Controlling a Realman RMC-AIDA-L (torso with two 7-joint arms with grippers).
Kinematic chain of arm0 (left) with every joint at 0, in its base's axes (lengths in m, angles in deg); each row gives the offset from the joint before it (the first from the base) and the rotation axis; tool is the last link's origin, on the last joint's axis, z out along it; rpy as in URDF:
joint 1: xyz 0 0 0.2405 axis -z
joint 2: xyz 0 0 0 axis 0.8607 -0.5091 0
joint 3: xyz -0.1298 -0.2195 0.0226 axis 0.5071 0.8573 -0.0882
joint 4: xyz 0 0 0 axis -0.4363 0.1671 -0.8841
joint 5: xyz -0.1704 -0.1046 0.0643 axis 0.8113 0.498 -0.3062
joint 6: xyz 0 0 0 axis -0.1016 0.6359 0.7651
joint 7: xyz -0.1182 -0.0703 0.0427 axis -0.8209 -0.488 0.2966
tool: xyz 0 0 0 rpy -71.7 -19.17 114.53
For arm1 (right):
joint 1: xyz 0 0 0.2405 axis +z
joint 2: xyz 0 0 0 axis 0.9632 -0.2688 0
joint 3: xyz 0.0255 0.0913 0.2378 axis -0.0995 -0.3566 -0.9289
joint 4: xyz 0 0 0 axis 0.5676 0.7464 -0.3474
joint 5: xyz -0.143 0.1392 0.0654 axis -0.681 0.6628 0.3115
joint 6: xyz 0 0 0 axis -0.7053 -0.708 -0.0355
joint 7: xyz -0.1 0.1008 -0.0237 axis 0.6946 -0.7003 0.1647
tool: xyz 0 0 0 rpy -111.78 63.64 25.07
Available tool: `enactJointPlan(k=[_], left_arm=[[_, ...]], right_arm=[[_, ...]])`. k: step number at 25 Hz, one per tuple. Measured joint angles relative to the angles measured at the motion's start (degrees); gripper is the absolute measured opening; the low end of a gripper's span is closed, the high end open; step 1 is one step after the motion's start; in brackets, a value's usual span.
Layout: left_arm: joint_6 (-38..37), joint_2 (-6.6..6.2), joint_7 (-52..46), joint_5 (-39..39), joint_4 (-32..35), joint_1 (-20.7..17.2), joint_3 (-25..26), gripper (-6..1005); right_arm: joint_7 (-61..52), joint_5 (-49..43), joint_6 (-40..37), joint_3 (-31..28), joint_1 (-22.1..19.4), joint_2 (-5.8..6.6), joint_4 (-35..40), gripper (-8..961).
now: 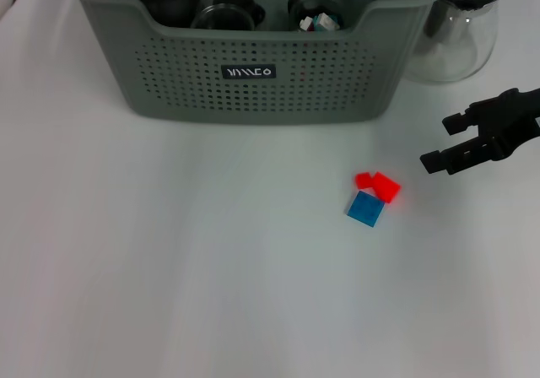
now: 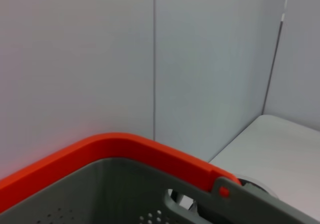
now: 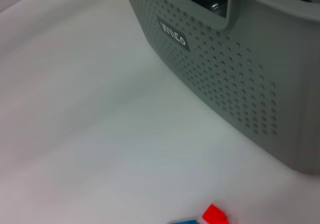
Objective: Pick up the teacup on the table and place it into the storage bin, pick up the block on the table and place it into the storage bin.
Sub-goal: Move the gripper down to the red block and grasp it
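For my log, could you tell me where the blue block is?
In the head view, the blue block lies on the table, touching the red blocks, right of centre, before the storage bin.

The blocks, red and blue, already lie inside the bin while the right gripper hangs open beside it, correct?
Not quite. The head view shows the blocks on the table in front of the bin; the right gripper does hang open beside it.

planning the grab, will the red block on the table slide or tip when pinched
The red block looks small, hard and flat-faced, so probably stiff and light. It touches the blue block, which may get nudged along. The white table looks smooth, so it could skid. The right end effector sits open beside it.
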Motion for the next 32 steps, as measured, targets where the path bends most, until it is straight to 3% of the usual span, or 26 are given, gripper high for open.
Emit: enactJointPlan(k=[4, 9, 10, 11, 15, 17, 20, 25, 32], left_arm=[[-0.3, -0.27, -0.5, -0.8, 1.1, -0.5, 0.3, 612], [-2.6, -1.12, -2.6, -0.5, 6.6, -3.3, 0.9, 799], [-4.5, -1.25, -3.4, 0.1, 10.7, -5.3, 1.6, 836], [-8.0, -1.1, -3.5, 1.2, 15.8, -7.5, 2.9, 861], [-19.4, -1.05, -1.7, 6.2, 25.8, -11.9, 5.1, 962], [-28.3, -1.24, 2.1, 11.0, 30.2, -14.3, 5.3, 962], [-39.7, -0.52, 7.1, 15.4, 34.2, -17.0, 5.5, 961], [-49.2, 0.38, 10.1, 12.9, 33.6, -18.3, -0.4, 960], [-42.6, 0.64, 11.1, 5.8, 24.0, -17.2, -10.8, 959]], right_arm=[[0.0, 0.0, 0.0, -0.1, -0.2, -0.04, 0.0, 946], [0.1, 0.0, 0.1, 0.0, -0.4, -0.07, 0.0, 944], [0.1, 0.0, 0.1, 0.0, -0.5, -0.07, 0.0, 943], [0.1, 0.0, 0.2, 0.0, -0.5, -0.08, 0.0, 943], [0.2, 0.0, 0.5, 0.0, -0.7, -0.08, 0.0, 941], [0.5, 0.0, 0.7, 0.0, -0.8, -0.08, -0.2, 940], [0.8, 0.0, 0.9, -0.1, -0.8, -0.08, -0.6, 939], [0.8, 0.0, 1.6, -0.2, -1.0, -0.07, -0.9, 937], [0.9, 0.0, 2.4, -0.1, -1.3, -0.13, -2.2, 934]])
